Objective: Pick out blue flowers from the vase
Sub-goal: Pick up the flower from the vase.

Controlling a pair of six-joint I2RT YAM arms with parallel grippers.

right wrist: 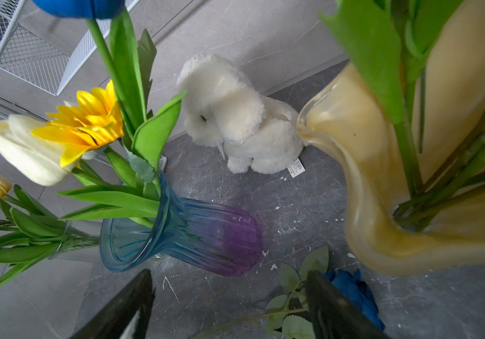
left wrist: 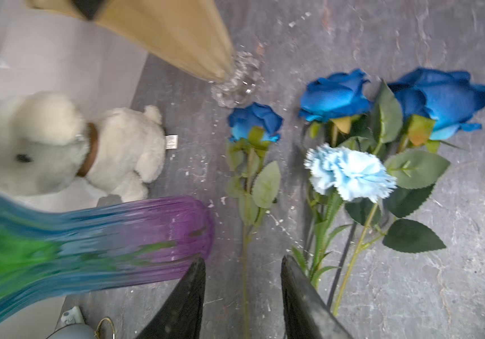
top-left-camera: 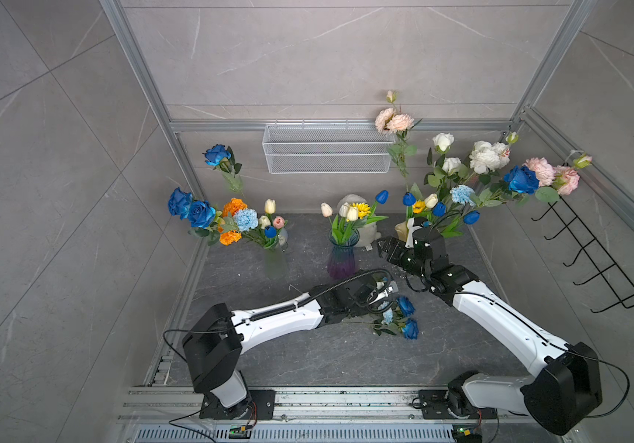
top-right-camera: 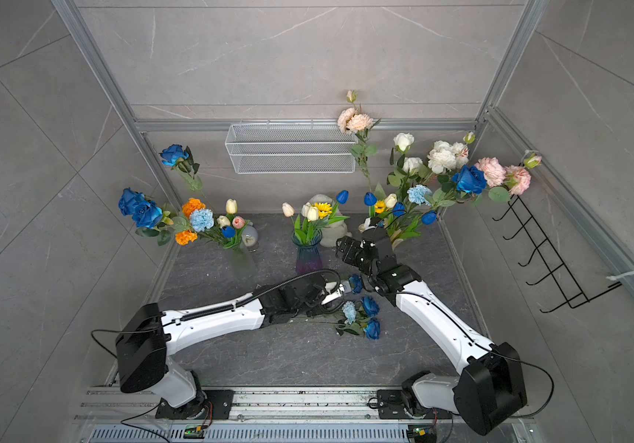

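Several blue flowers [top-left-camera: 403,318] lie on the dark table: three blue roses [left wrist: 335,95] and a pale blue carnation [left wrist: 349,171]. My left gripper [left wrist: 242,259] is opening as it moves quickly, well above them, and the thin stem of the smallest rose [left wrist: 255,121] lies on the table between its fingers, untouched. My right gripper [right wrist: 229,274] is open and empty above the table, between the blue-purple vase [right wrist: 191,232] and the cream vase [right wrist: 382,176]. A blue tulip [top-left-camera: 381,196] stands in the blue-purple vase. A blue rose [top-left-camera: 521,179], a blue carnation [top-left-camera: 462,193] and blue tulips [top-left-camera: 439,209] stand in the cream vase.
A clear vase [top-left-camera: 275,261] at the left holds blue roses [top-left-camera: 201,213], orange, white and pink flowers. A white plush dog [top-left-camera: 365,234] sits behind the centre vase. A white wire basket [top-left-camera: 327,147] hangs on the back wall, a black hook rack [top-left-camera: 591,261] on the right wall.
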